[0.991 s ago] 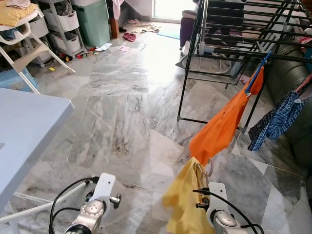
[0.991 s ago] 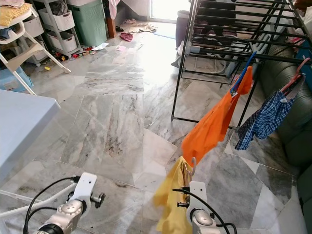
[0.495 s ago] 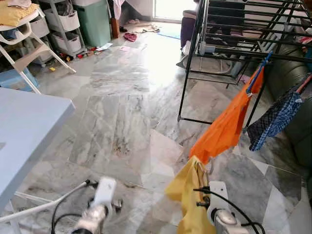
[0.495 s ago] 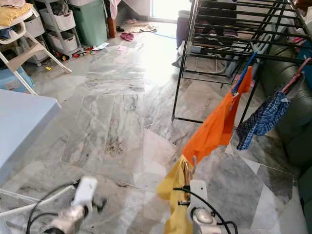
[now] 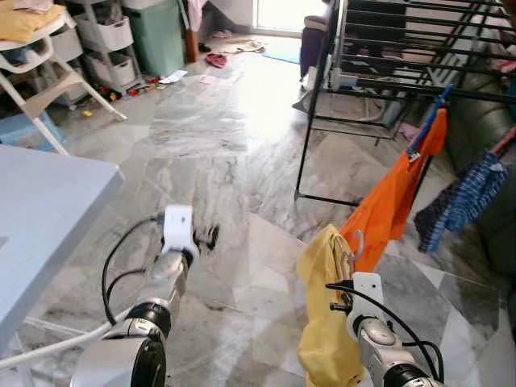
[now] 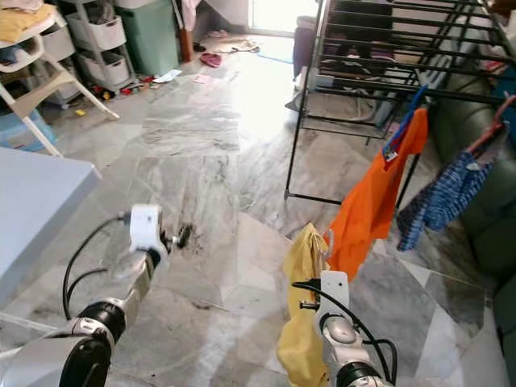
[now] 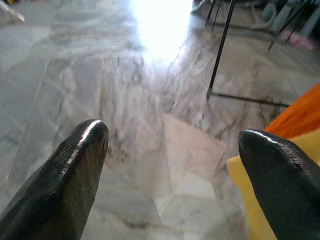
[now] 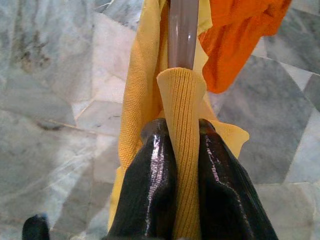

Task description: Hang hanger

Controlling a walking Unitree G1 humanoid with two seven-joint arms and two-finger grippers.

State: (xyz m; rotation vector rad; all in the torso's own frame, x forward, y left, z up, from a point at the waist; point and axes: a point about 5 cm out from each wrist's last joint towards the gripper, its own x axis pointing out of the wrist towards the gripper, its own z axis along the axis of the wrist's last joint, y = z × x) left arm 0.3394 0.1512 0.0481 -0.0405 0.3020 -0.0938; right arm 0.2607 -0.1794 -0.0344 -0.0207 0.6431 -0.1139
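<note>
We are holding the hanger (image 8: 182, 30), draped in a yellow garment (image 5: 325, 322), clamped in the right claw (image 8: 181, 150), well short of the drying rack (image 5: 379, 81); the left claw (image 7: 175, 165) is spread empty; approaching and hooking it on are remaining.

The left claw (image 7: 170, 165) now reaches up and forward over the marble floor (image 5: 201, 161), higher than a second ago. The yellow garment (image 5: 322, 322) in the right claw (image 8: 181, 165) sits higher and nearer the orange shirt (image 5: 395, 193).
</note>
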